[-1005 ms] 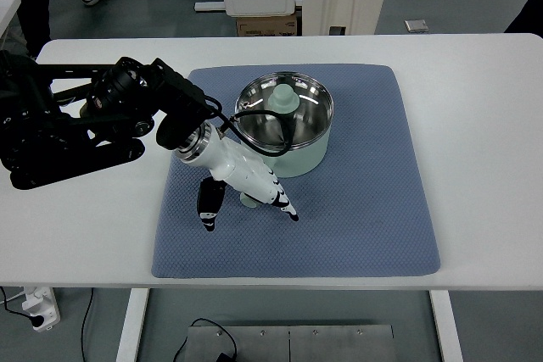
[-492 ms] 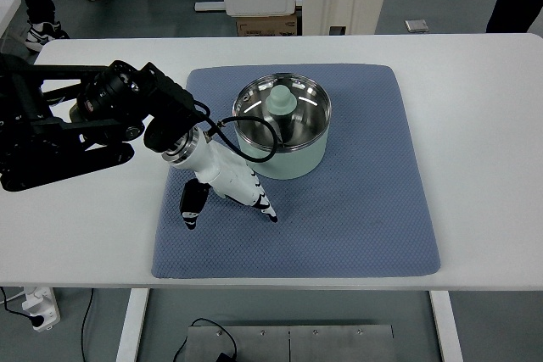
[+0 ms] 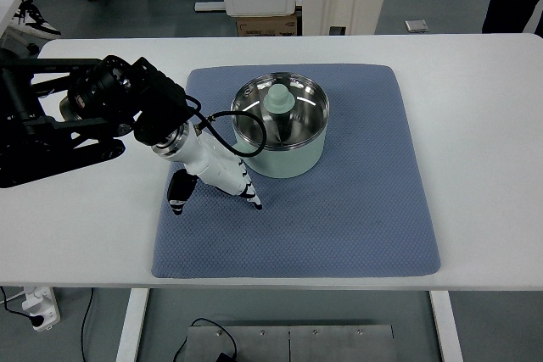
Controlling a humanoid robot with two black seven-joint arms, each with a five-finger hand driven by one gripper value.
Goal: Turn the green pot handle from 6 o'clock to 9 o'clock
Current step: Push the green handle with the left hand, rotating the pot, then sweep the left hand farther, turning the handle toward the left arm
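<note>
One steep overhead view from the robot's side, most of the white table [image 3: 475,125] in frame.
</note>
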